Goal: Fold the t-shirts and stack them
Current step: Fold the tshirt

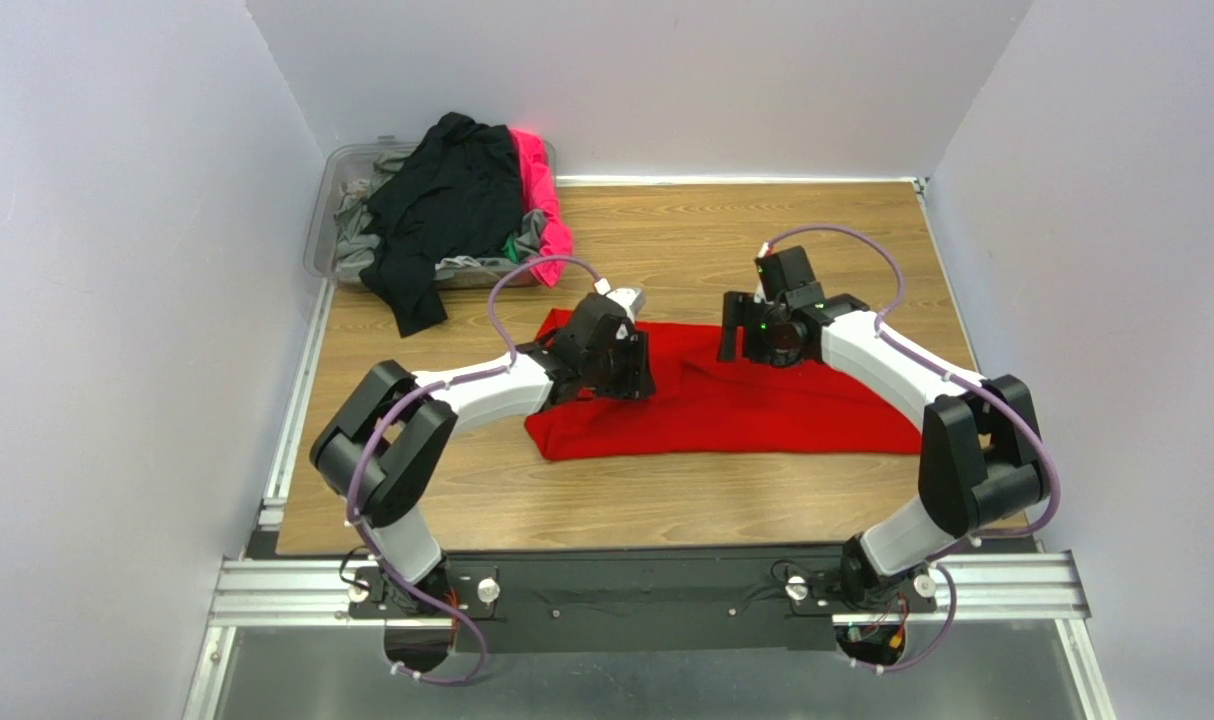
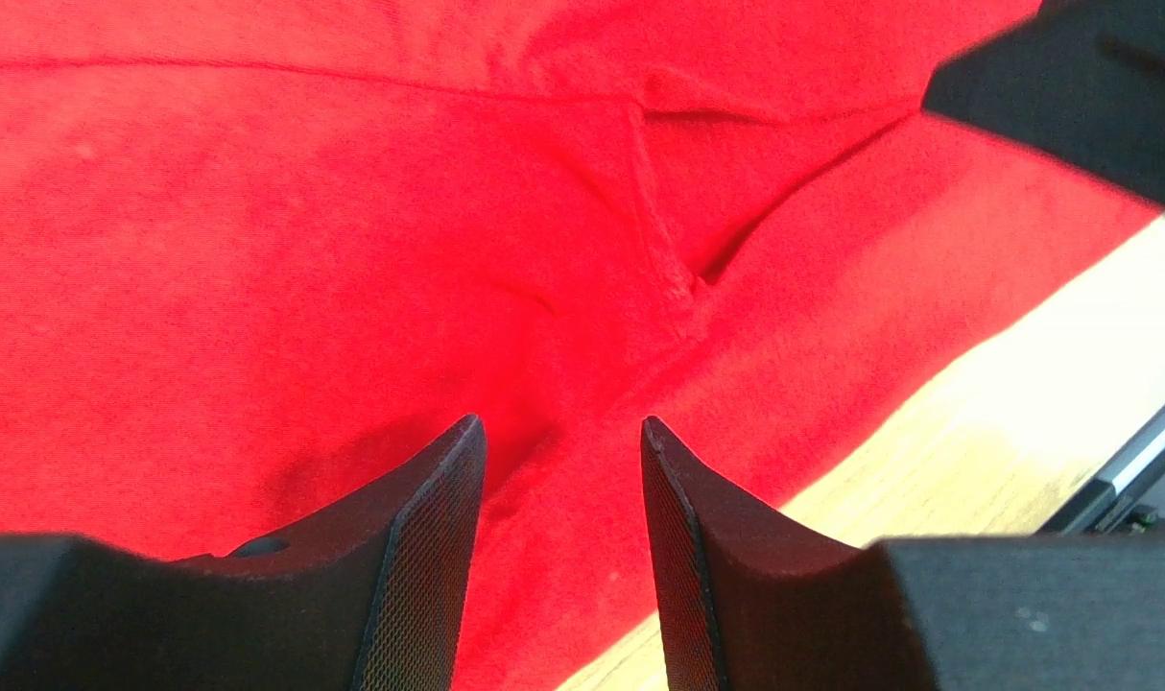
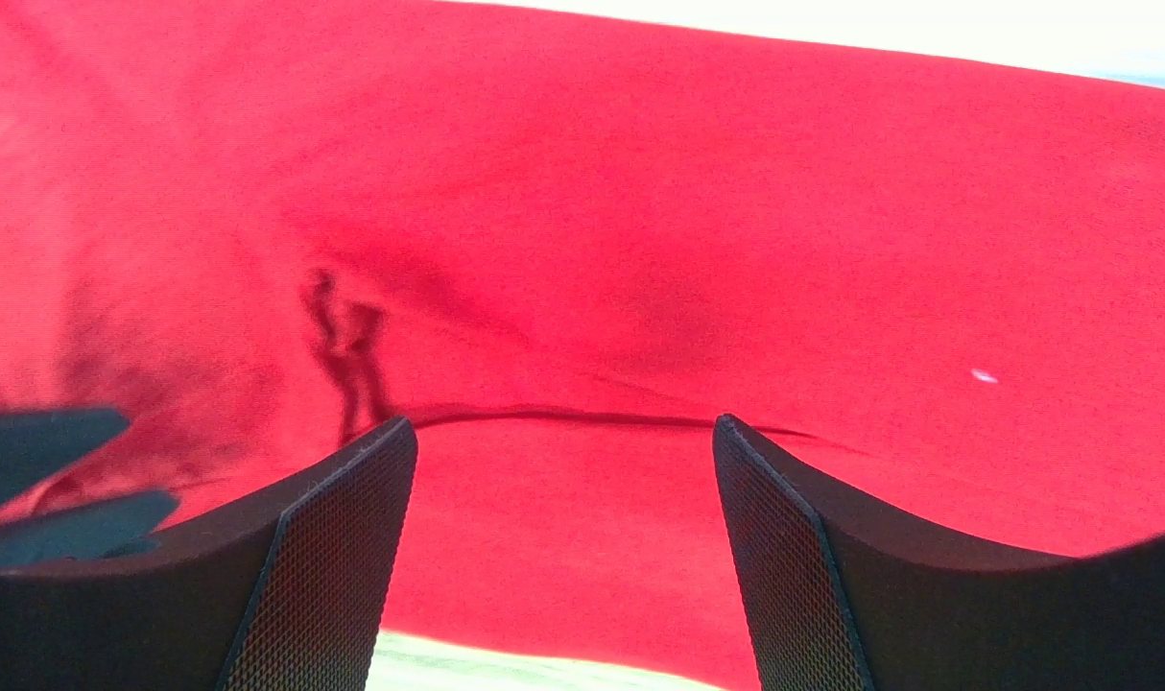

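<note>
A bright red t-shirt [image 1: 718, 405] lies spread across the middle of the wooden table. My left gripper [image 1: 624, 360] hovers over its left part, my right gripper [image 1: 763, 333] over its upper middle. In the left wrist view the red t-shirt [image 2: 329, 259] fills the frame, and the left gripper [image 2: 560, 432] stands open just above a crease with only flat cloth between the fingers. The right wrist view shows the red t-shirt [image 3: 689, 245] with a folded edge, and the right gripper [image 3: 563, 439] wide open above it, gripping nothing.
A clear plastic bin [image 1: 332, 203] at the back left holds a heap of black [image 1: 440, 203], hot pink [image 1: 538, 188] and grey shirts, the black one spilling onto the table. White walls close in on three sides. The table's metal rail [image 1: 643, 588] runs along the near edge.
</note>
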